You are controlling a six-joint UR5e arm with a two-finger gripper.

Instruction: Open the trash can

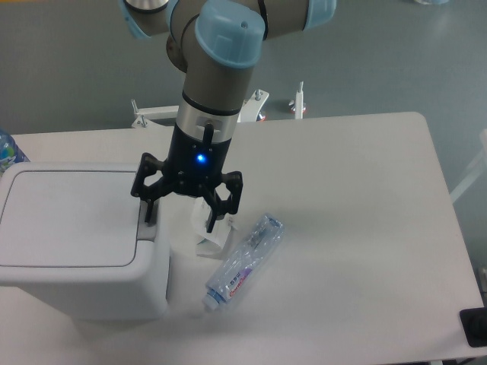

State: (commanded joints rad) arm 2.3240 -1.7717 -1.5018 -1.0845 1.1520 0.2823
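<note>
Here, in the single fixed camera view, the trash can [76, 236] sits at the left edge of the white table [358, 228], reaching toward the near left corner. Its flat rectangular lid [68, 217] lies closed and level. At the right end of the lid is the grey push-button tab [148, 228], a narrow strip partly hidden by the tool above it.

The gripper [186, 207] hangs at a slant from the arm [221, 68], its two black fingers spread wide apart and holding nothing. A blue light glows on its body. The left-hand fingertip in the picture [147, 211] is over the tab at the can's right edge; it seems to touch or nearly touch it, though contact cannot be judged from this angle. The other fingertip [226, 215] hangs over the table just beside the can, in front of a small piece of crumpled white paper [209, 236] that lies on the table.

Just right of the paper lies a flattened clear plastic bottle [245, 261], set diagonally with its cap end pointing toward the near edge of the table.

At the far left edge, behind the can, part of a blue-labelled bottle [7, 150] shows. A dark object [475, 327] cuts in at the near right corner.
</note>
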